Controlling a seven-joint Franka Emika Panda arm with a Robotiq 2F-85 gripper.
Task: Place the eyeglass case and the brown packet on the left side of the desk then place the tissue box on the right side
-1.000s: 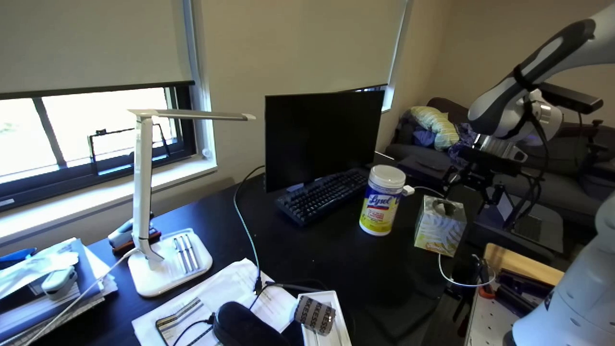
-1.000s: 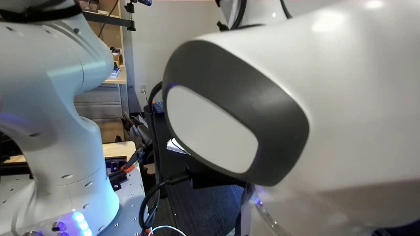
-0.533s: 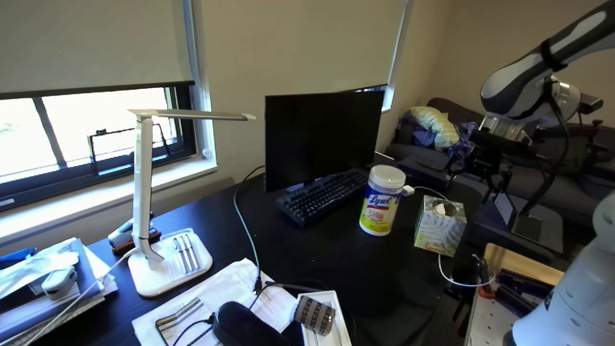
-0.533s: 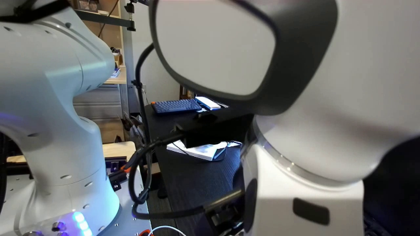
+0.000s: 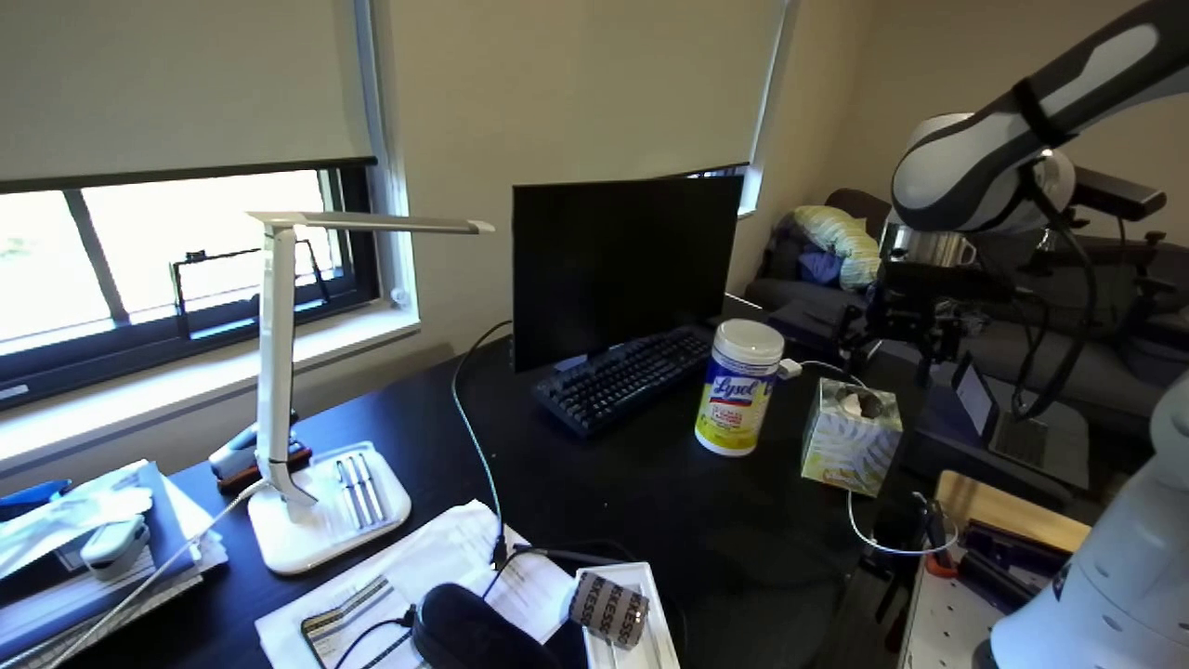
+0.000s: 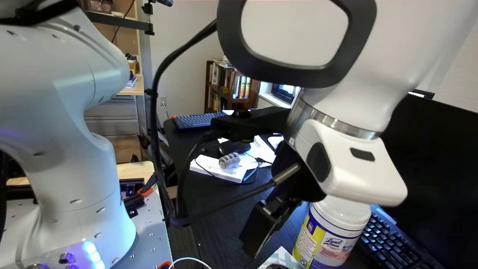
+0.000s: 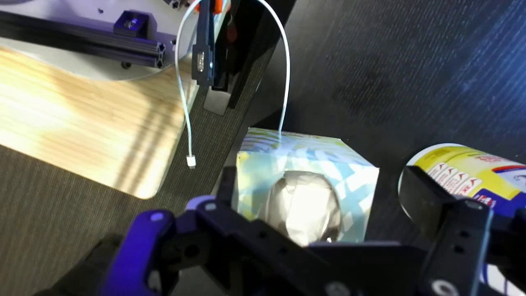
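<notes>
Your gripper (image 7: 324, 191) hangs above the tissue box (image 7: 310, 162), its fingers spread wide apart; an exterior view shows the fingertips clear of it. In the wrist view the box sits framed between them, on the desk (image 7: 382, 70) and close to its edge.

Just beyond the finger at the right of that view stands the Lysol tub (image 7: 472, 172), your nearest obstacle. The finger overlaps it there, yet an exterior view shows the two apart. In an exterior view the arm (image 6: 343, 168) hides part of the tub from you.

On the gripper's side away from the tub, a wooden board (image 7: 74, 119) lies past the desk's edge. A white cable (image 7: 287, 65) runs out beside the box, loops past a black-and-orange tool (image 7: 203, 53) and ends in a plug (image 7: 191, 161) seen left of your fingers.

From the gripper, past the tub, you have a keyboard (image 5: 622, 376) in front of a monitor (image 5: 622, 269). Well apart from the gripper, in both exterior views, the brown packet (image 5: 608, 609) rests on a white flat box (image 5: 650, 655), with the eyeglass case (image 5: 478, 632) just beside it on papers (image 5: 534, 581). Beyond those papers stands a white desk lamp (image 5: 276, 353).
</notes>
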